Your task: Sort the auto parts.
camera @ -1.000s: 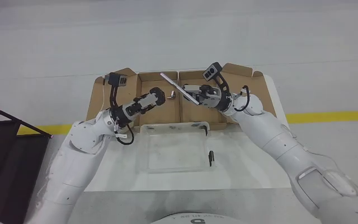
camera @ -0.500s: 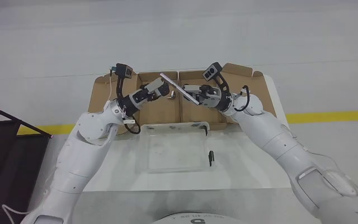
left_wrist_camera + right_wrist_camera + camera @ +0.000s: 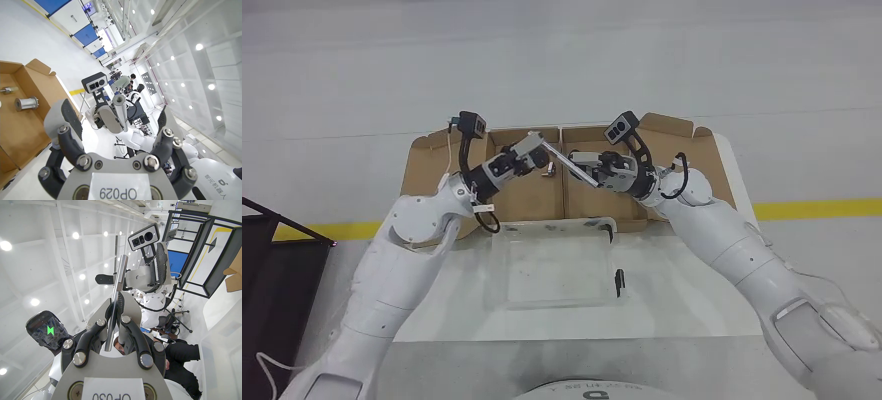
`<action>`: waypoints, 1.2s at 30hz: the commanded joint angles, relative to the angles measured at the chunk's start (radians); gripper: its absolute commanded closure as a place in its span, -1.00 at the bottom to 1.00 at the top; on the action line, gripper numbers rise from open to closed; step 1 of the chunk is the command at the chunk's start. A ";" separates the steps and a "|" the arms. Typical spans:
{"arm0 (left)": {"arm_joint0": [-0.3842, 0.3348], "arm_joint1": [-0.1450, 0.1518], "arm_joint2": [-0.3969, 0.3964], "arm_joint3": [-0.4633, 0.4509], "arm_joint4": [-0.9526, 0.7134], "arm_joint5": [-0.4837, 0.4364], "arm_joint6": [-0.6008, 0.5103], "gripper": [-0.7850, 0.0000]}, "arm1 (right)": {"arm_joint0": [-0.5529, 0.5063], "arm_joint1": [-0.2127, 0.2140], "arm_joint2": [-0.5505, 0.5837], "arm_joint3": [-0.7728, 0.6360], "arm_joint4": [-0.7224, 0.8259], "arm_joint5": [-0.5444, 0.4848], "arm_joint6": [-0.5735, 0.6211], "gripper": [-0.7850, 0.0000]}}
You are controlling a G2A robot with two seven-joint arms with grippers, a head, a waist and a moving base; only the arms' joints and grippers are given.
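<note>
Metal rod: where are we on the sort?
Done: two small metal parts in the cardboard box. In hand: right gripper shut on the metal rod, left gripper open around its free end. Left: boxing the rod; black part on the table.

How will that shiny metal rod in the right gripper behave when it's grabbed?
The metal rod looks straight, so likely stiff. Its polished round surface may slip in the right gripper, and it would probably roll if laid flat.
</note>
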 commanded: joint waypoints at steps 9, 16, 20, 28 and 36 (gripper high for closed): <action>0.001 -0.007 0.004 -0.017 0.003 0.013 -0.006 -0.61 | 0.000 0.000 0.000 0.000 0.000 0.000 0.000 1.00; 0.003 -0.012 0.004 -0.021 0.012 0.022 -0.001 -0.21 | 0.000 0.000 0.000 0.000 0.000 0.000 0.000 1.00; 0.004 -0.014 0.002 -0.022 0.014 0.027 -0.002 0.01 | 0.000 0.000 0.000 0.000 0.000 0.000 0.000 1.00; 0.006 -0.018 0.001 -0.028 0.023 0.035 0.000 0.11 | 0.000 0.000 0.000 0.000 0.000 0.000 0.000 1.00; 0.007 -0.022 -0.003 -0.031 0.028 0.040 -0.007 0.47 | 0.000 0.000 0.000 0.000 0.000 0.000 0.000 1.00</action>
